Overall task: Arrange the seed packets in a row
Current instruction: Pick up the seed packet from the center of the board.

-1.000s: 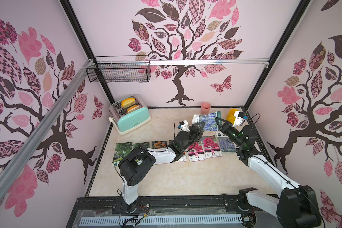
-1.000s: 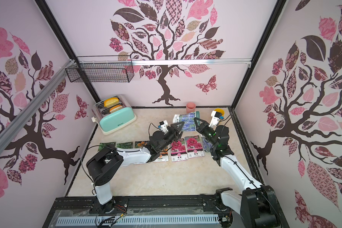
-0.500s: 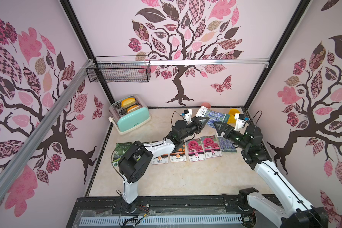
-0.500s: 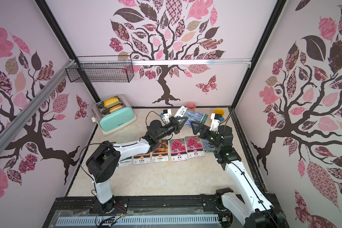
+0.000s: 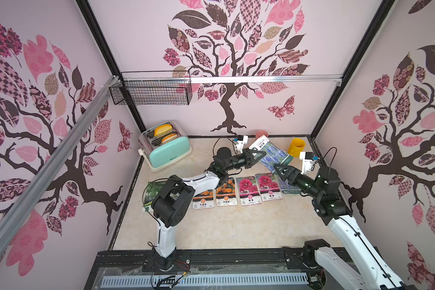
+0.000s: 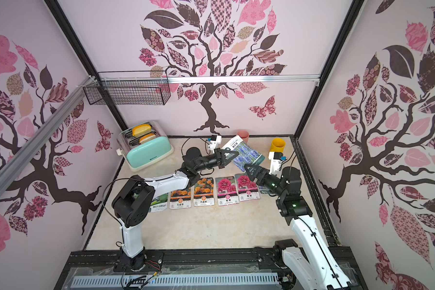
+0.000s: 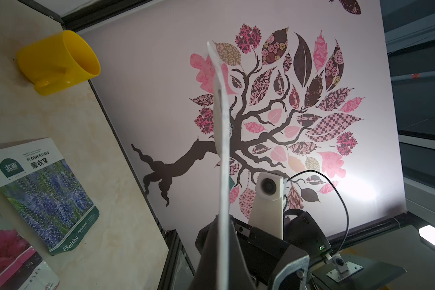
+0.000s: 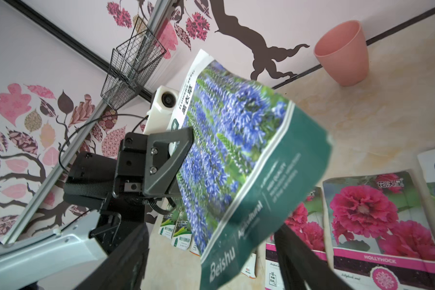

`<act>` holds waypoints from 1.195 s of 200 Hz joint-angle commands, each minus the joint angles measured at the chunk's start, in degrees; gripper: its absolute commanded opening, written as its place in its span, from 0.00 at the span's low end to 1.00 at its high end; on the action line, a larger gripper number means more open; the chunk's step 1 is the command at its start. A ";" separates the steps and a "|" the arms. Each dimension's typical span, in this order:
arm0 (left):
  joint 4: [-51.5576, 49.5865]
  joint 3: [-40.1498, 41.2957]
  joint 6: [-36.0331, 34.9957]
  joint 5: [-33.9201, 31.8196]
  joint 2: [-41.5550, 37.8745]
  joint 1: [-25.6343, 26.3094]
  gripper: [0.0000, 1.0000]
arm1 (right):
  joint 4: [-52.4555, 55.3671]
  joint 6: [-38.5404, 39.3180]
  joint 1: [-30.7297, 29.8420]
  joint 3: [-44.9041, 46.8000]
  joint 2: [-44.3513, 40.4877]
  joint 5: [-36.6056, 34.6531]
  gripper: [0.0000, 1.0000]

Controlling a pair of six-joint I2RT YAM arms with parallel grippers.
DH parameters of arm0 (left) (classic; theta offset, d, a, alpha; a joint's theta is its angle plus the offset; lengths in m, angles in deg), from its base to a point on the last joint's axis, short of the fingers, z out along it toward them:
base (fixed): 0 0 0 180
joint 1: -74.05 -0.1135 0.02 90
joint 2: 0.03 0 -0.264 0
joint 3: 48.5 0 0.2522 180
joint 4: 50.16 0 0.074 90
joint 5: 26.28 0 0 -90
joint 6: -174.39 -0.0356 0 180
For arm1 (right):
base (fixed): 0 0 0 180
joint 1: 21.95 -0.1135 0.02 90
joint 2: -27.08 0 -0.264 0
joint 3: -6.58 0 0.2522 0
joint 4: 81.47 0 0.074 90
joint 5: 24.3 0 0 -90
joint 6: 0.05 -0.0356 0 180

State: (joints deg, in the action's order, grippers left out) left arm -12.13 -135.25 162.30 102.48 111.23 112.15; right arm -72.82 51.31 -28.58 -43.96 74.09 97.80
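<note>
A purple lavender seed packet (image 5: 271, 156) (image 6: 246, 153) (image 8: 236, 163) hangs tilted above the back of the table, and my left gripper (image 5: 260, 153) (image 6: 232, 153) (image 7: 222, 226) is shut on its side edge. My right gripper (image 5: 278, 170) (image 6: 249, 169) (image 8: 211, 261) stands open, its fingers on either side of the packet's teal lower end. On the table lie seed packets in a row: green gourds (image 5: 152, 190), two orange marigolds (image 5: 203, 198), two magenta flowers (image 5: 248, 189) (image 8: 377, 213), and another lavender packet (image 5: 290, 189) (image 7: 45, 195) partly under my right arm.
A mint toaster (image 5: 165, 150) stands at the back left. A pink cup (image 8: 342, 52) and a yellow mug (image 5: 296, 146) (image 7: 58, 60) stand along the back wall. A wire basket (image 5: 151, 91) hangs on the rail above.
My right gripper has opened and let go of the lavender packet while my left gripper has shut on it. My left gripper has risen a little.
</note>
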 commanded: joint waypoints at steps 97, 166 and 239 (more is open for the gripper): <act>6.95 2.28 0.68 3.15 1.88 -0.20 0.35 | -15.23 -5.51 0.31 7.91 -3.48 -7.11 0.00; 3.59 14.85 -8.25 -1.57 -5.37 -0.39 0.93 | 12.79 3.21 1.73 2.78 -15.30 -30.70 0.00; -3.18 19.99 -18.12 -1.15 -9.24 -0.40 0.93 | 17.24 -1.15 16.26 1.29 -9.39 -27.40 0.00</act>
State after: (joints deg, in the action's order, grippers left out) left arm -12.28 -115.75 149.43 101.30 103.34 111.89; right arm -57.36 51.58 -16.52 -40.37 61.82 68.62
